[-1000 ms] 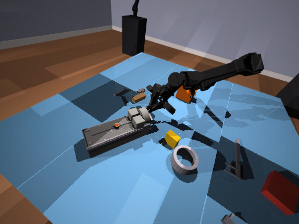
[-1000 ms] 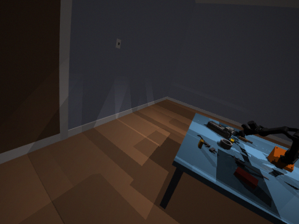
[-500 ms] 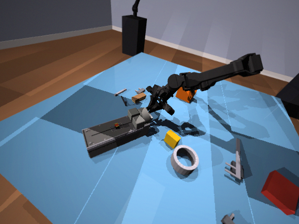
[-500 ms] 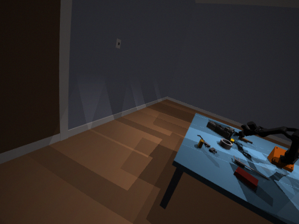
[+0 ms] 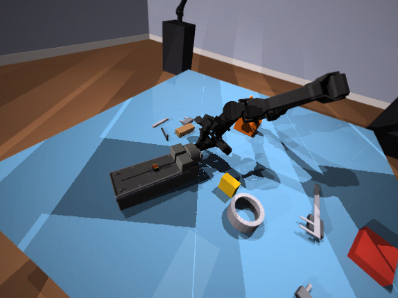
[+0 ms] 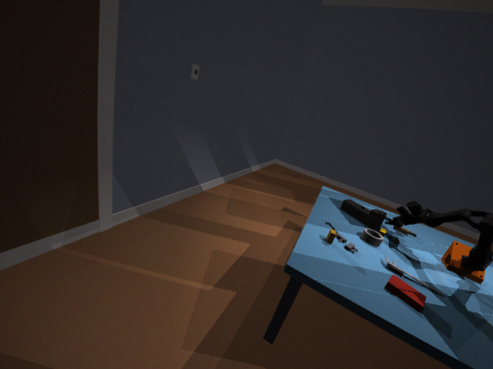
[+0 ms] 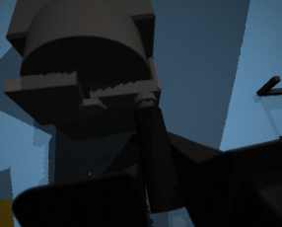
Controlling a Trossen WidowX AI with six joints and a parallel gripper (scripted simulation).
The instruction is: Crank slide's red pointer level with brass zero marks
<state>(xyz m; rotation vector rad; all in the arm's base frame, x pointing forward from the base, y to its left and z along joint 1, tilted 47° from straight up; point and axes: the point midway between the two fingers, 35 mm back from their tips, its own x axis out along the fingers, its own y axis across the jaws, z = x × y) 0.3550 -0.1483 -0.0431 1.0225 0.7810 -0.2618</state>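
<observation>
Blue desk (image 5: 166, 253) (image 6: 309, 249), dark crank machine (image 5: 152, 187) (image 6: 358, 214) on it.
Fingers (image 5: 204, 143) closed on black handle (image 7: 159, 160) at machine's end; yellow block (image 5: 229, 185) near that end; small red pointer (image 5: 155, 166) partway along top slot, exact level against marks can't tell.

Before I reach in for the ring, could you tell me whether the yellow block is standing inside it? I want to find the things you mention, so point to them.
No, the yellow block (image 5: 229, 185) sits outside the ring (image 5: 245, 226), beside its rim.

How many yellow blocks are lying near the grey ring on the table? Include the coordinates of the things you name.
1. The yellow block (image 5: 229, 185) (image 6: 383, 231) lies beside the grey ring (image 5: 233, 218) (image 6: 372, 243), on the side toward the machine. The arm might hide another.
</observation>
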